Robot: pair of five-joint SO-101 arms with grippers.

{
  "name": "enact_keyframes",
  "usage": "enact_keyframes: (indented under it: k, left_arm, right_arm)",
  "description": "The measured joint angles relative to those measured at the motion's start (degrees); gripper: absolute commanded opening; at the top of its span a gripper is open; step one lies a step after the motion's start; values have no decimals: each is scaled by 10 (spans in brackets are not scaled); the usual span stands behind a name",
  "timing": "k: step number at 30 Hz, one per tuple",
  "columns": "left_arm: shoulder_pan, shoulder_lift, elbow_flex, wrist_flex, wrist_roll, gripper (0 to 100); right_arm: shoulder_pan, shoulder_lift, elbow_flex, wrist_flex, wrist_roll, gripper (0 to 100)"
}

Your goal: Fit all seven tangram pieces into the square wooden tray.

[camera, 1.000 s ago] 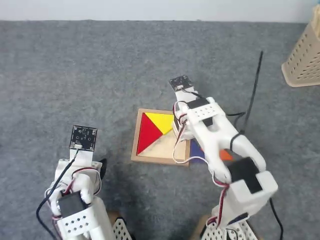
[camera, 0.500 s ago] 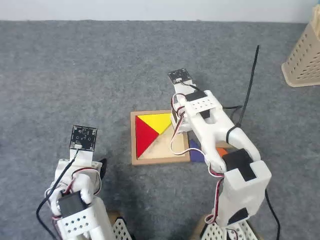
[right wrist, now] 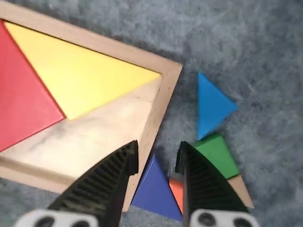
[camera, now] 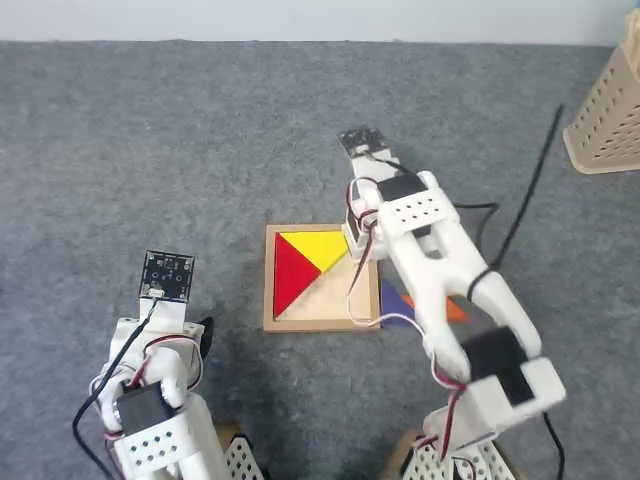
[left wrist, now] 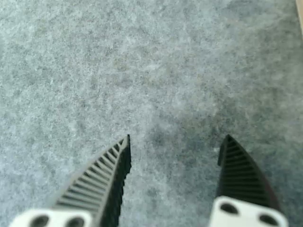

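The right end effector (right wrist: 157, 149) hangs released and empty over the rim of the square wooden tray (right wrist: 163, 101), probably lining up on the dark blue triangle (right wrist: 155, 187) just outside it. The red triangle (right wrist: 23, 106) and yellow triangle (right wrist: 80, 75) lie seated in the tray. The left end effector (left wrist: 177, 142), jaws spread, waits well apart over bare table (left wrist: 142, 56).

Grey speckled carpet (camera: 150, 130) all around the pale wooden tray (right wrist: 161, 101). Inside the tray, a red triangle (camera: 290, 272) and a yellow triangle (camera: 320, 247), with bare blond wood grain beside them. Just off the tray's edge there's colour everywhere: a sky-blue triangle (right wrist: 211, 105), a green piece (right wrist: 218, 153), a deep blue triangle (right wrist: 154, 187), a sliver of orange (right wrist: 176, 189), a tan piece (right wrist: 240, 189). Right gripper (right wrist: 158, 144) at the tray's rim is black, ribbed, on white mounts. Left gripper (left wrist: 177, 138), well away from the tray, has the same black ribbing. Far from the tray, a cream basket (camera: 610, 100) dotted with holes.
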Motion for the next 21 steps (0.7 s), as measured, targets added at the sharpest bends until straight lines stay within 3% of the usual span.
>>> enact_keyframes:
  k: [5, 13, 21]
  left_arm:
    - [0, 0, 0, 0, 0, 280]
    - [0, 0, 0, 0, 0, 280]
    - [0, 0, 0, 0, 0, 280]
  right_arm:
    - [25, -70, 19, 45, 79, 140]
    - [136, -153, 159, 59, 313, 142]
    - [139, -164, 277, 31, 491, 142]
